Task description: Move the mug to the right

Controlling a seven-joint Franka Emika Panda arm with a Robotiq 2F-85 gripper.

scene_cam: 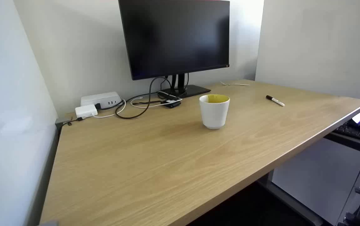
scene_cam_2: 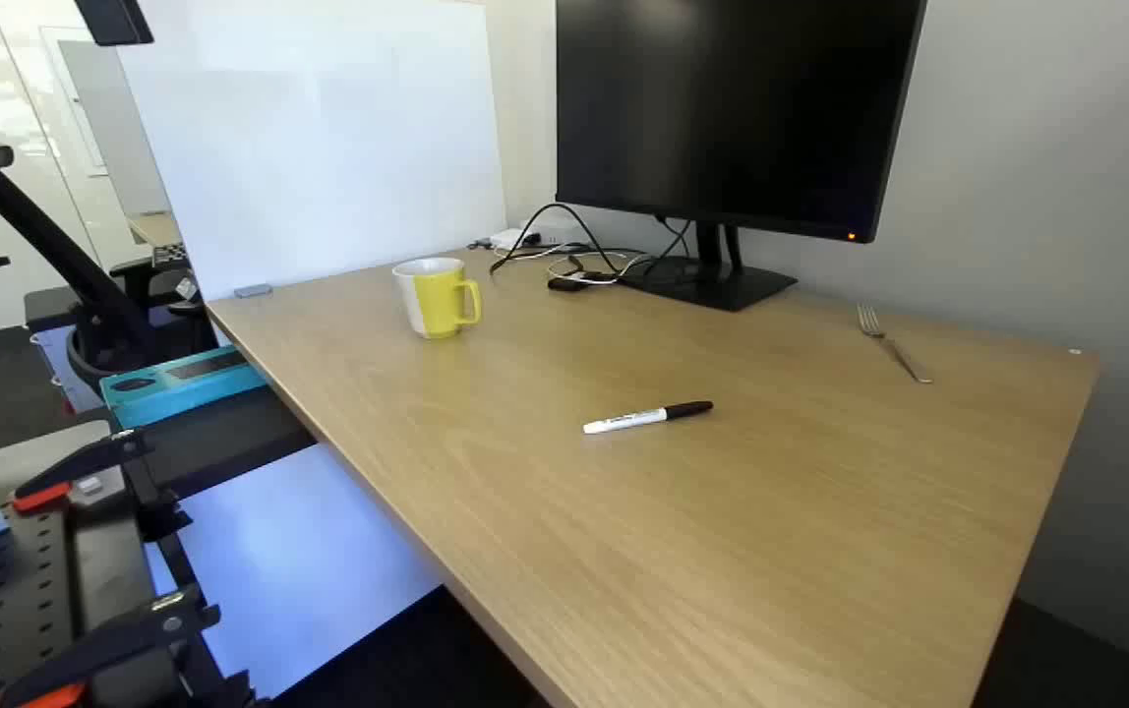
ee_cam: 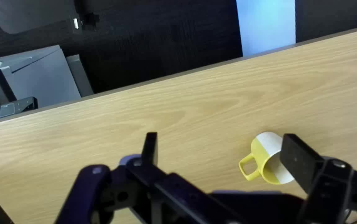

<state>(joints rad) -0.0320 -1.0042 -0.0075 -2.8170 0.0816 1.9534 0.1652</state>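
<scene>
The mug stands upright on the wooden desk in both exterior views (scene_cam: 214, 114) (scene_cam_2: 439, 303). One half of it is white and the other half yellow, with a yellow handle on the yellow side. In the wrist view the mug (ee_cam: 261, 152) lies below the jaws, towards the right finger, which covers part of its rim and side. Its handle points left, into the gap between the fingers. My gripper (ee_cam: 219, 151) is wide open and empty, above the desk and apart from the mug. In an exterior view a dark block (scene_cam_2: 115, 20) shows at the top edge; I cannot tell if it is the gripper.
A black monitor (scene_cam: 180, 37) stands behind the mug, with looped cables (scene_cam: 148, 103) at its base and a white box (scene_cam: 101, 100) nearby. A marker (scene_cam_2: 648, 417) and a fork (scene_cam_2: 894, 344) lie on the desk (scene_cam_2: 771, 551). A whiteboard panel (scene_cam_2: 348, 147) stands at one desk end.
</scene>
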